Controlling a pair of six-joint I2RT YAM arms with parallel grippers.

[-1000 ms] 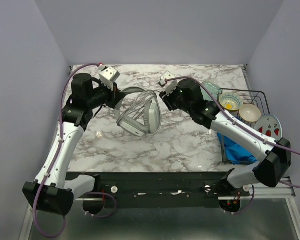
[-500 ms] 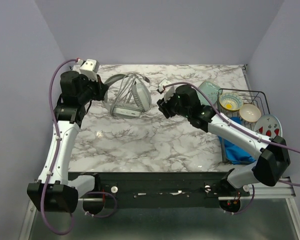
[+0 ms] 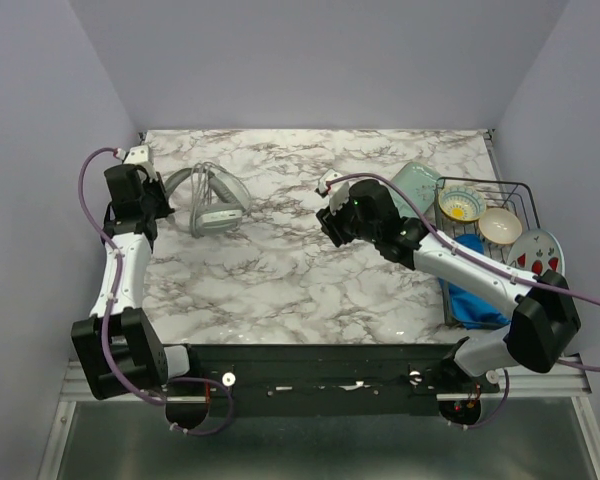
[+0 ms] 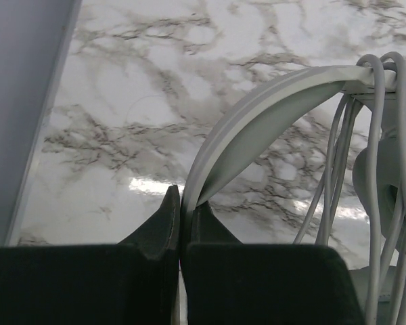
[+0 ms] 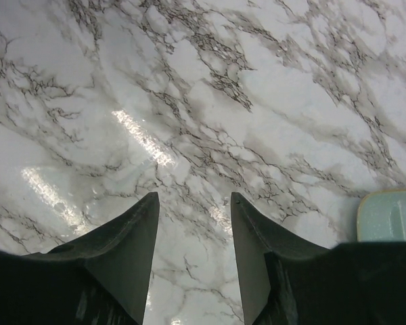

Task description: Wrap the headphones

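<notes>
On my overhead feed the headphones point(image 3: 210, 198) are at the far-left part of the surface point(image 3: 310, 280), close to its left edge. Their long axis runs roughly left to right. One end of the band point(image 4: 257, 108) points left into the left tool point(image 3: 163, 193), and the earcups point(image 3: 218, 215) lie at the right end, a little toward the near side.

The left tool is clamped on that end of the band. In its own camera I see its two fingers point(image 4: 164, 223) pressed together on the band's thin edge. From the grip the band climbs away and bends off to the right. So the headphones lie straight ahead of this tool and to its right, touching it only at the band. I cannot tell whether the earcups rest on the surface or hang just above it.

The headphones are light grey to white, with a smooth, flat band. The thin grey cable point(image 4: 367, 162) is looped several times over the band near its top. Its strands hang down beside one earcup at the right edge of the wrist view.

The right tool point(image 3: 328, 224) is well apart from the headphones, to their right, over the middle of the surface. Its fingers point(image 5: 132, 244) stand apart with only bare marble between them, gripping nothing. A pale green tray point(image 5: 389, 215) shows at the corner of its view. On the overhead feed a wire rack point(image 3: 485, 205) with bowls stands further right.
</notes>
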